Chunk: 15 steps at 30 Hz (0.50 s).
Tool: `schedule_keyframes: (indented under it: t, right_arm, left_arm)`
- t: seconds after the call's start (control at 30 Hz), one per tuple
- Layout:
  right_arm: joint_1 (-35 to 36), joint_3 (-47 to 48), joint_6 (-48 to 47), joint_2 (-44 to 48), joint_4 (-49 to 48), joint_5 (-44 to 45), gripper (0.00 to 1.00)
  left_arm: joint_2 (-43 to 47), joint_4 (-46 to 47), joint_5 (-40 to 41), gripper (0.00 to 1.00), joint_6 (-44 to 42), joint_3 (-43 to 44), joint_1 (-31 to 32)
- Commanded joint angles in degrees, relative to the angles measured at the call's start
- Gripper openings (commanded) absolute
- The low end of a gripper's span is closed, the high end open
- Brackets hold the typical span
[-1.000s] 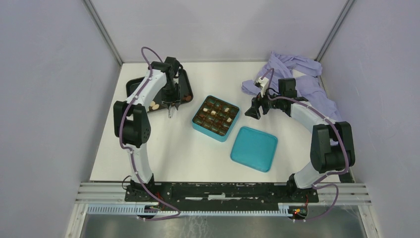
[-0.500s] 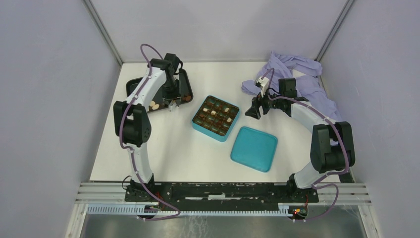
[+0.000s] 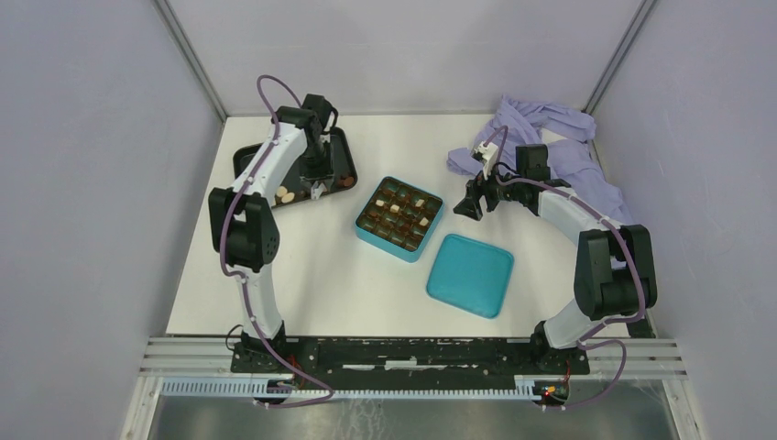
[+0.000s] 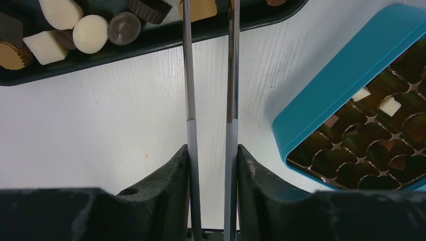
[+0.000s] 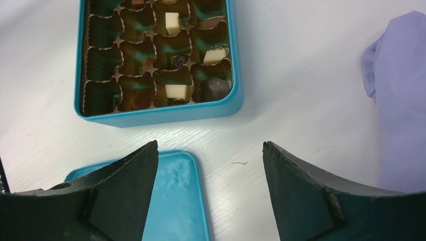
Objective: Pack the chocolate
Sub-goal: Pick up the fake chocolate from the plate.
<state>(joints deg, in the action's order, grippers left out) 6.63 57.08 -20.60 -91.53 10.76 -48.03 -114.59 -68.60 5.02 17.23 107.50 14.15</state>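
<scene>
Currently holds left fingers point(image 4: 187, 75) above black tray's edge near loose chocolate point(image 4: 90, 33), narrowly parted (cannot tell whether gripping tan piece point(image 4: 203, 7)); holds right fingers point(image 5: 125, 191) wide open, empty, beside part-filled teal box point(image 5: 155, 116).

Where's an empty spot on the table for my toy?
Biggest bare patch: the white table in front, between the left arm, the teal box and the near rail. Another runs along the back, between black tray and purple cloth. Crowded around box, teal lid and right arm.
</scene>
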Motion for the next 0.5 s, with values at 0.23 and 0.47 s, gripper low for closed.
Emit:
schedule_keyframes:
  t: [0.23, 0.47]
  right_arm:
    - [-0.2, -0.3, -0.4, 1.6, -1.3, -1.4, 0.82]
    - [-0.2, 0.2, -1.1, 1.2, -0.4, -1.4, 0.82]
  left_arm:
    - [8.1, 4.3, 1.4, 0.03, -0.3, -2.2, -0.2]
    - [13.4, 6.5, -2.0, 0.03, -0.1, -7.3, -0.2]
